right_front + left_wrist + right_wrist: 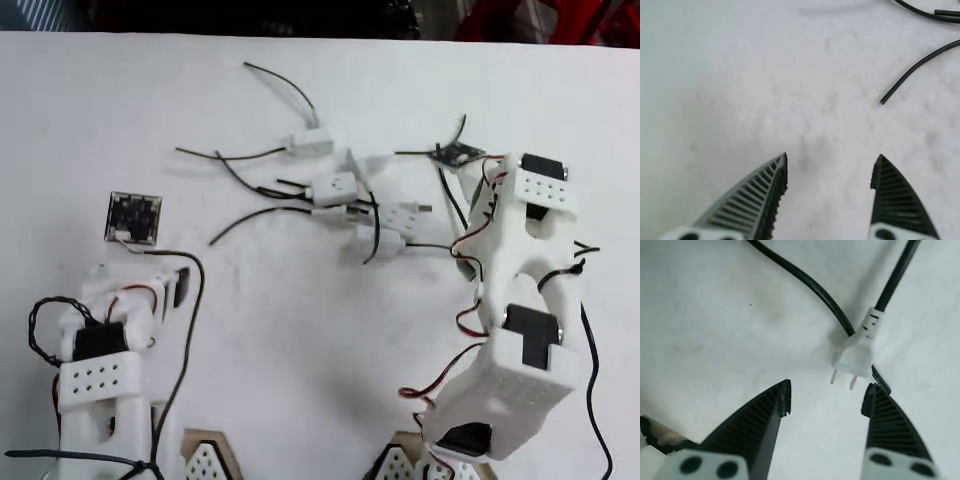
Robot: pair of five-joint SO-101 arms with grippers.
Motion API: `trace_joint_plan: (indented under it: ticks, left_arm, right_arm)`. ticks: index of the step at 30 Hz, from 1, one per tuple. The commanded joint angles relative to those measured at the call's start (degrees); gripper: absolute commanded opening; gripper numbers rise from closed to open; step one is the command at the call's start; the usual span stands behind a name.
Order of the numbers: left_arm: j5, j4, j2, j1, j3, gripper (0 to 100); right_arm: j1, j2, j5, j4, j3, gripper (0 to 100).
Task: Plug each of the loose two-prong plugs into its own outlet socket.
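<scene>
– Plug [855, 357] is white, with two little prongs. It lies on the table [300, 350], right in front of the right gripper [828, 388] and just beside one of its tips. See it?

– Yes. That gripper is spread wide and holds nothing. The prongs point at it.

– I think it should slide over a bit first. Then the white body sits in the middle between the two tips. Next, squeeze the body on its flat sides. Not the prongs! They must be free to go into a socket.

– And not the cord [895, 275] either. I guess the plug would flop around if it were held by that.

– What is in the way?

– Another black cable [805, 282] runs right next to the plug and touches it. The tips could pinch that too, I think.

– What else is around?

– From above I see more white pieces [335, 187] close by. They lie near each other, with thin wires crossing between them. I cannot tell which are plugs and which are sockets.

– And the left gripper [832, 157]?

– Wide apart too, with nothing in it, over bare table. Some loose wire ends [910, 75] lie near it. A small dark board [133, 217] sits beside that arm. A second dark board [458, 155] lies up by the right arm.
</scene>
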Motion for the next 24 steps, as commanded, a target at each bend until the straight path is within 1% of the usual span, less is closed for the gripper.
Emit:
trace_joint_plan:
  ticks: [1,3,12,20,24]
  left_arm:
    - [0.1,-1.2,-1.4,0.4,-0.2,27]
    - [0.1,-1.2,-1.4,0.4,-0.2,27]
    - [0.1,-1.2,-1.4,0.4,-0.2,27]
    - [0.1,-1.2,-1.4,0.4,-0.2,27]
    - [0.1,-1.2,-1.4,0.4,-0.2,27]
  right_arm:
    - [0.5,0.1,2.9,-0.6,-0.4,23.0]
    - [0.4,0.0,4.0,-0.6,-0.4,23.0]
    - [-0.7,0.0,3.8,-0.6,-0.1,23.0]
    - [-1.8,-3.4,3.4,2.3,-0.7,23.0]
    - [-1.7,-2.0,3.4,2.2,-0.6,23.0]
